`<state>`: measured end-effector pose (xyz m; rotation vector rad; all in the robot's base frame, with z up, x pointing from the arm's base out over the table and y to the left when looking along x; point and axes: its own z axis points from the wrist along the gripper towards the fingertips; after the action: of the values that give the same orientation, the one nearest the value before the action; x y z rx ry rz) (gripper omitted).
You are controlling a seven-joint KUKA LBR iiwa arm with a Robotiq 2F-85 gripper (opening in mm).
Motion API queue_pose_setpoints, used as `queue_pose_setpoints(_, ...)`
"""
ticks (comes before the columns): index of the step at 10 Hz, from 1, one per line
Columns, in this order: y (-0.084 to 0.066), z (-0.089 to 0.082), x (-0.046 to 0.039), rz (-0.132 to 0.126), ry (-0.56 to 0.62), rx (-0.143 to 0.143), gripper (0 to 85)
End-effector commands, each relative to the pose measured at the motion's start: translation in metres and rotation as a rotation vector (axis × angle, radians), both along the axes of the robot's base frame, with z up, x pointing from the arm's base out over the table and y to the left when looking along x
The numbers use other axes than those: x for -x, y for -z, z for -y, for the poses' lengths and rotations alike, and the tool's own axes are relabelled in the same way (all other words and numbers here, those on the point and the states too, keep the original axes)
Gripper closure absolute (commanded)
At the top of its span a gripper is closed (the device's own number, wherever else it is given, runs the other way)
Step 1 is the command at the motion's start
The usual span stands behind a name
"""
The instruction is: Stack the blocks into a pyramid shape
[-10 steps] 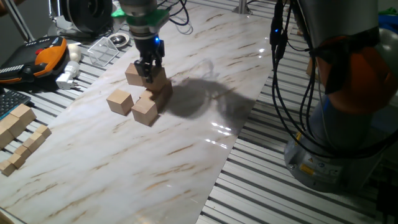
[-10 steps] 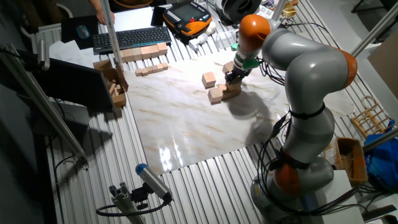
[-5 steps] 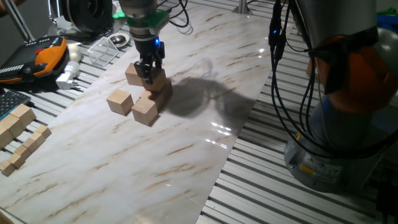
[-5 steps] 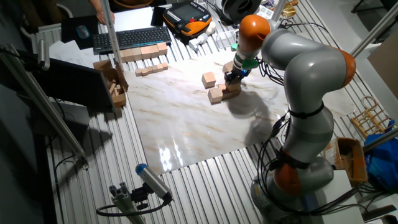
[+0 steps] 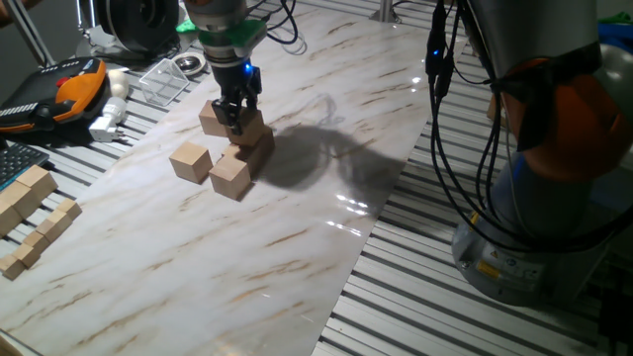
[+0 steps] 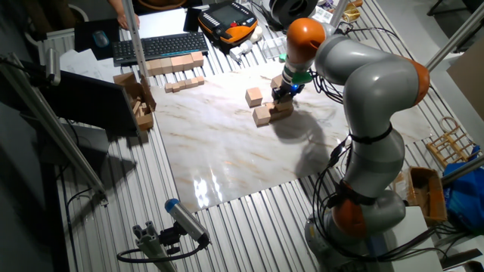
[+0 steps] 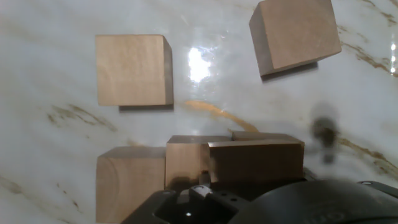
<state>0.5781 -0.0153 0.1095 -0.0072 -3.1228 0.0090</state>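
Blocks (image 5: 229, 178): five visible on the marble; fingers (image 5: 237, 121) clamp one.

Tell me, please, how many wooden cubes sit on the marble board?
5 visible: a lone cube, a rear cube behind the gripper, a front cube, a base cube, and a top cube at the gripper. A sixth may be hidden.

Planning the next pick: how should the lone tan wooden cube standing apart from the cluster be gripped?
Come straight down on the lone light-tan wooden cube and close the fingers on two opposite vertical faces: it sits flat, with gaps all round.
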Motion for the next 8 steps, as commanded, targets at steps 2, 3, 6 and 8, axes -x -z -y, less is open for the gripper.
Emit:
queue_pose_setpoints(2,0.0002,-0.0009,-0.0002,-0.007,0.012,0.011,51.0)
queue_pose_setpoints(3,0.0003,-0.0014,-0.0002,-0.005,0.018,0.013,51.0)
queue_pose_setpoints(6,0.0003,-0.0031,-0.0005,0.000,0.032,0.013,34.0)
queue_pose_setpoints(8,0.0001,-0.0032,-0.0004,0.003,0.035,0.029,34.0)
